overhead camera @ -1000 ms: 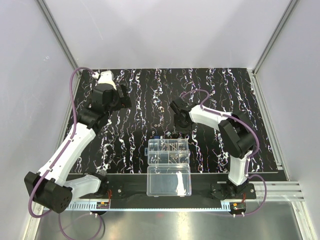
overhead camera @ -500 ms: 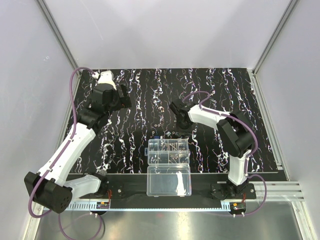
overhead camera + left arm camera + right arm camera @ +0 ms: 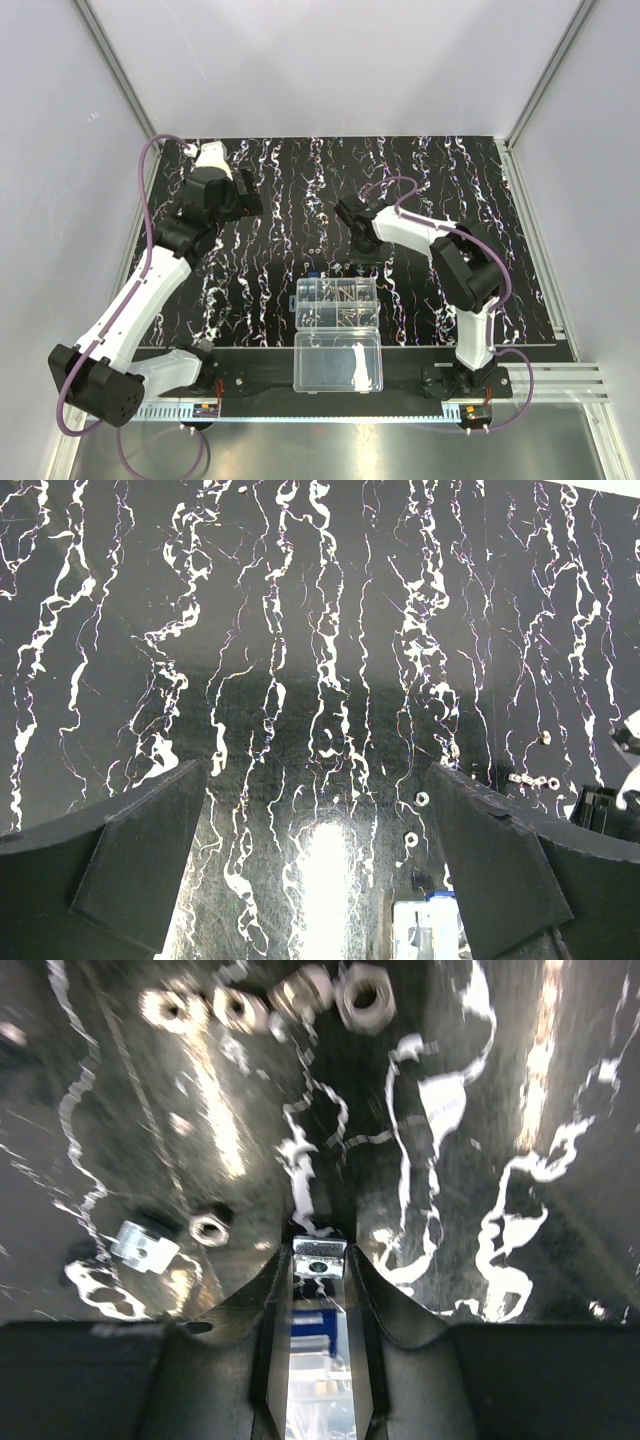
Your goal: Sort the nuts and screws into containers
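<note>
A small square silvery nut (image 3: 319,1258) sits between the fingertips of my right gripper (image 3: 319,1262), and both fingers press its sides just above the mat. The right gripper (image 3: 360,256) stands mid-mat, just beyond the containers (image 3: 337,303), a clear divided box with small dark metal pieces in its compartments. Several loose nuts (image 3: 365,998) lie ahead of it, one round nut (image 3: 208,1228) and another square nut (image 3: 145,1247) to its left. My left gripper (image 3: 315,772) hangs open over bare mat at the far left (image 3: 240,192). Loose nuts (image 3: 421,799) lie to its right.
The undivided clear lid half (image 3: 338,362) lies open toward the near edge. A small blue piece (image 3: 314,271) sits at the box's far left corner. The black white-streaked mat (image 3: 280,180) covers the table, with grey walls around it.
The right gripper's jaws have narrowed onto the square nut, and the arm has shifted slightly left. The left arm has not moved.
</note>
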Motion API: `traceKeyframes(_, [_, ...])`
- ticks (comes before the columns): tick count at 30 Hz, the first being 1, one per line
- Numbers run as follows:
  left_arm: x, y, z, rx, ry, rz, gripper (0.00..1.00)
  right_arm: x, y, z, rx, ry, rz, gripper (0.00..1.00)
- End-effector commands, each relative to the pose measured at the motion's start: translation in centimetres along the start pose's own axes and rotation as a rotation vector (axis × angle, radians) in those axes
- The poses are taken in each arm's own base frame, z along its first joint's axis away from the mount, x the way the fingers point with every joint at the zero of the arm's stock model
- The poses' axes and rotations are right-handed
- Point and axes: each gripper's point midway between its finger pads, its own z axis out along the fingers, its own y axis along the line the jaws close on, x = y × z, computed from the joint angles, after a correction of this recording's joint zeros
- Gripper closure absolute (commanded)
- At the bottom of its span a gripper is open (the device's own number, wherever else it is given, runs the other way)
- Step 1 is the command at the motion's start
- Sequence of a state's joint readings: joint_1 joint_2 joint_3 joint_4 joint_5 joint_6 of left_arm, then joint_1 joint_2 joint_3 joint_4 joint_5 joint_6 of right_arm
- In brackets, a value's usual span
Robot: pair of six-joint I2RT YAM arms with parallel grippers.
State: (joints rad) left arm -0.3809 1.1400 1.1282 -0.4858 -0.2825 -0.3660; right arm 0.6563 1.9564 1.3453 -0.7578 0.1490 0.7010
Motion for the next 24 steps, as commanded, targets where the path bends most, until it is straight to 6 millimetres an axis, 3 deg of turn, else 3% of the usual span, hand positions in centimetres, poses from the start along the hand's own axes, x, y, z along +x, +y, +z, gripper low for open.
traceKeyframes(1, [-2.3,-0.7,-1.1,0.036,-0.064,-0.021,0.01,-3.0,1.0,-1.8,-0.004,-0.105,-0.034,0.85])
traceKeyframes(5, [-2.5,-0.7,-1.3,0.037,-0.071,-0.023,0.01,-5.3,1.7,-4.8,-0.028,-0.178,-0.061,0.85])
traceKeyframes(10, [-2.8,-0.7,-1.7,0.041,-0.082,-0.025,0.01,-6.5,3.6,-9.2,-0.154,-0.248,-0.100,0.87])
traceKeyframes(14, [-3.1,-0.7,-2.0,0.047,-0.093,-0.031,0.01,-4.9,6.9,-11.6,-0.243,-0.277,-0.209,0.87])
traceKeyframes(15, [-3.1,-0.7,-2.0,0.047,-0.093,-0.031,0.01,-3.4,8.2,-12.1,-0.268,-0.263,-0.257,0.87])
traceKeyframes(19, [-3.5,-0.6,-2.6,0.047,-0.110,-0.038,0.01,0.4,11.3,-11.9,-0.320,-0.220,-0.357,0.88])
traceKeyframes(24, [-4.0,-0.5,-3.1,0.051,-0.129,-0.045,0.01,3.9,12.9,-10.2,-0.353,-0.152,-0.387,0.89])
